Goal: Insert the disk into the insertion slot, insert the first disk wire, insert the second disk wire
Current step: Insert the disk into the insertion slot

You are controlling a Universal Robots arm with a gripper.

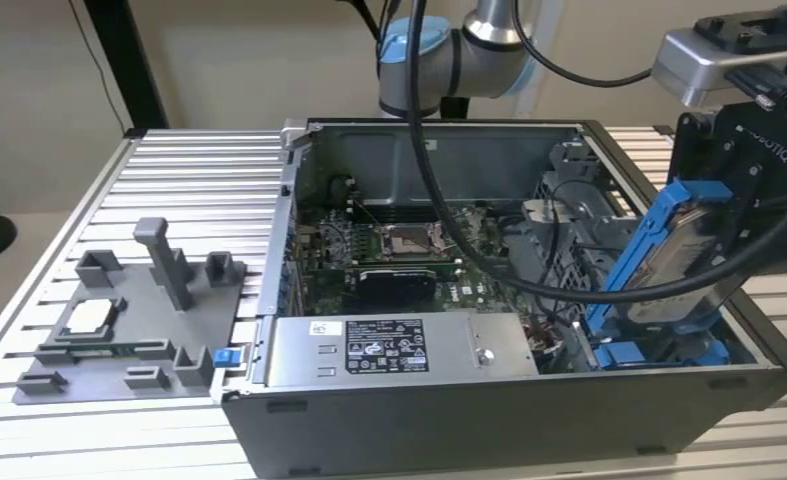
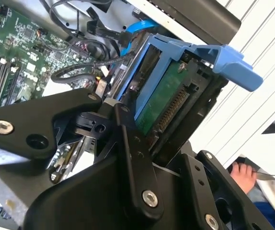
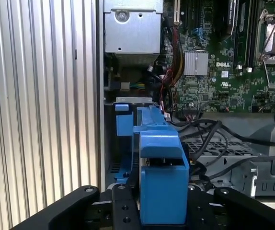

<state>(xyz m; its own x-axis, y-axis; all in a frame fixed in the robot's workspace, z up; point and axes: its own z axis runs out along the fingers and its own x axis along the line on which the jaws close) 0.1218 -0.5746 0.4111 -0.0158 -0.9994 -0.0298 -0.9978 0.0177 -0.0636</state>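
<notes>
My gripper [image 1: 721, 212] is shut on the disk [image 1: 677, 262], a silver-grey drive in a bright blue frame. I hold it steeply tilted over the right end of the open computer case [image 1: 500, 420] in the exterior view. Its lower end reaches down to the blue rails of the insertion slot [image 1: 663, 352]. In the second wrist view the disk [image 2: 165, 104] shows its green circuit side and connector between my black fingers [image 2: 133, 158]. In the first wrist view the disk's blue frame [image 3: 160, 177] stands above the slot's blue rails [image 3: 123, 125]. I cannot tell the disk wires apart from the other cables.
The green motherboard [image 1: 393, 255] and a grey labelled power-supply box [image 1: 386, 350] fill the case. Black cables [image 3: 209, 139] lie beside the slot. A grey fixture plate [image 1: 126, 320] sits on the ribbed table at the exterior view's left. A person's foot [image 2: 245, 176] is nearby.
</notes>
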